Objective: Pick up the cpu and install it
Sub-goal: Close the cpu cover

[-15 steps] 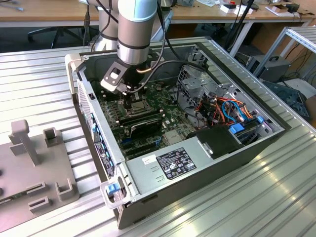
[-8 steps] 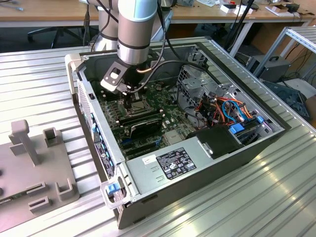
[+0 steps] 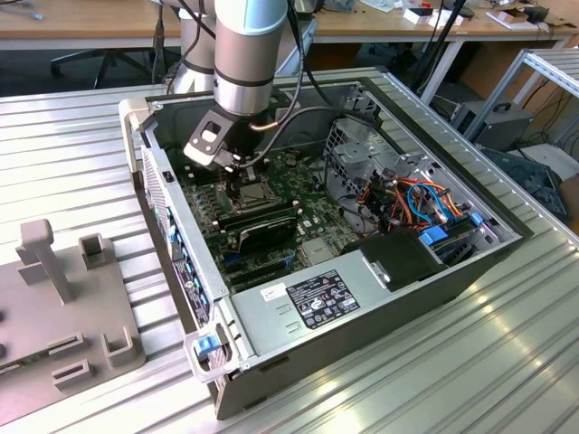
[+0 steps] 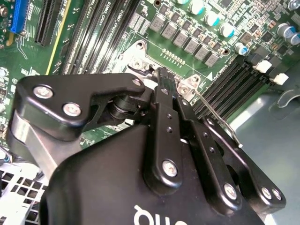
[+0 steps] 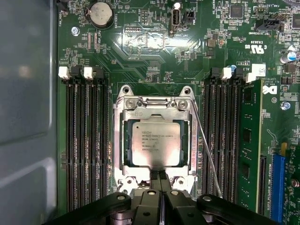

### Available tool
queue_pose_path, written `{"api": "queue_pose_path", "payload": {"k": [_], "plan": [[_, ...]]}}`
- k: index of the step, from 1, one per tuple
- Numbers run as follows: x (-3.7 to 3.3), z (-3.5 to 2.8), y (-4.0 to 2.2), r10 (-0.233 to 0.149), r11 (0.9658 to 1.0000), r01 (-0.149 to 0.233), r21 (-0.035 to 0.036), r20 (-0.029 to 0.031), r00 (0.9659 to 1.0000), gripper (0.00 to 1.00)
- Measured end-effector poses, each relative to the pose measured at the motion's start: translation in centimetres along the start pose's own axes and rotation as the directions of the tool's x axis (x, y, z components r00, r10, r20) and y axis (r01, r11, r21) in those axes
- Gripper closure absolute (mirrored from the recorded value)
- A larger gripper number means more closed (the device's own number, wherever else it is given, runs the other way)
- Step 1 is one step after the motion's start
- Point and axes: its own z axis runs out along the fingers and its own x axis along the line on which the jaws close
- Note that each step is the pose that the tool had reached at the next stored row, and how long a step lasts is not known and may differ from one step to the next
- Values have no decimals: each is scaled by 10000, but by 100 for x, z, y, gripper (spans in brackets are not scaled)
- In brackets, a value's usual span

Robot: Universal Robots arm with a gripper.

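Silver-grey cpu [image 5: 155, 144] flat in socket [image 5: 154, 104]

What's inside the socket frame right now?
The cpu lies flat inside the socket frame, its silver top showing. What is under it cannot be seen. The shut gripper hides part of the frame's edge.

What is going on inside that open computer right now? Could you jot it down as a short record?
Place: open computer case on a ribbed metal table
Chip: silver square chip, lying flat in its socket
Socket: metal frame around the chip, thin wire lever beside it
Grasping part: pincer, shut, tips close to one edge of the chip; contact cannot be told
Neighbours: memory slots on both sides of the socket
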Motion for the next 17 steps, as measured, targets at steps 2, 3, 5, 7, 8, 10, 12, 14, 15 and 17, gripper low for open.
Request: {"api": "queue_pose_path", "payload": {"k": [2, 3, 5, 7, 8, 10, 12, 14, 15, 17], "plan": [[0, 4, -2, -242, 9997, 242, -6, 43, 9997, 89], [1, 11, -4, -273, 9996, 273, -6, 49, 9996, 89], [1, 22, -13, -278, 9996, 278, -5, 52, 9996, 89], [2, 30, -17, -278, 9996, 278, -6, 50, 9996, 89], [1, 41, -19, -279, 9996, 279, -5, 52, 9996, 89], [1, 50, -20, -278, 9996, 278, -2, 57, 9996, 89], [2, 53, -20, -278, 9996, 278, -4, 52, 9996, 89], [2, 53, -19, -277, 9996, 277, -5, 52, 9996, 89], [2, 51, -19, -277, 9996, 277, -6, 51, 9996, 89], [3, 29, -18, -277, 9996, 277, -13, 42, 9996, 89]]}}
